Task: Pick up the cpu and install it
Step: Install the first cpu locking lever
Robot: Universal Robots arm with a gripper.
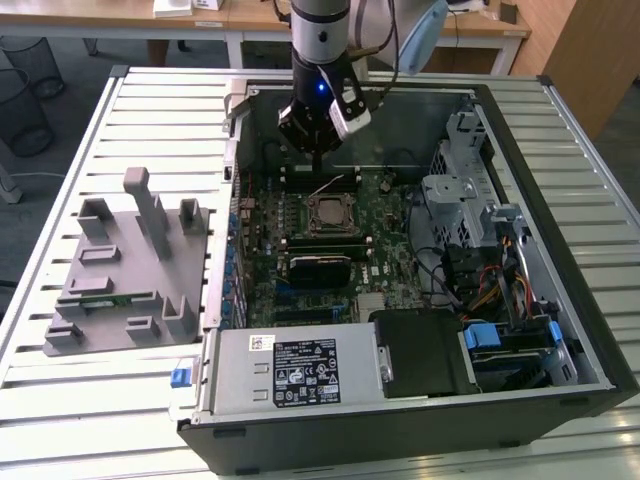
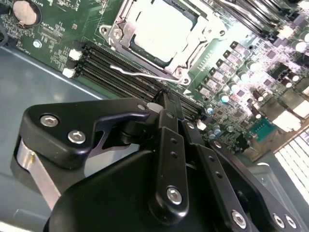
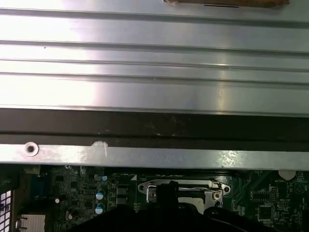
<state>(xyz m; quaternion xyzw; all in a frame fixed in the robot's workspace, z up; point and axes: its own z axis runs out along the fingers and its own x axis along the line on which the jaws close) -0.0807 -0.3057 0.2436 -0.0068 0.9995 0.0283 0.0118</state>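
Gripper [image 2: 165, 99] clenched, empty, near mobo socket [image 2: 208, 30] w/ cpu [image 2: 161, 26] in it; PSU label [image 1: 305, 372] print too small.

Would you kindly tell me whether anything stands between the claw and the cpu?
The socket's metal lever does. The cpu lies uncovered in the motherboard socket, and the claw hangs over the memory slots beside it, with the lever between them.

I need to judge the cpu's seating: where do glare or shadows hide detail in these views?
Second wrist view: glare washes the cpu nearly white. First wrist view: bright sheen across the slatted table. Exterior view: even light, no strong glare.
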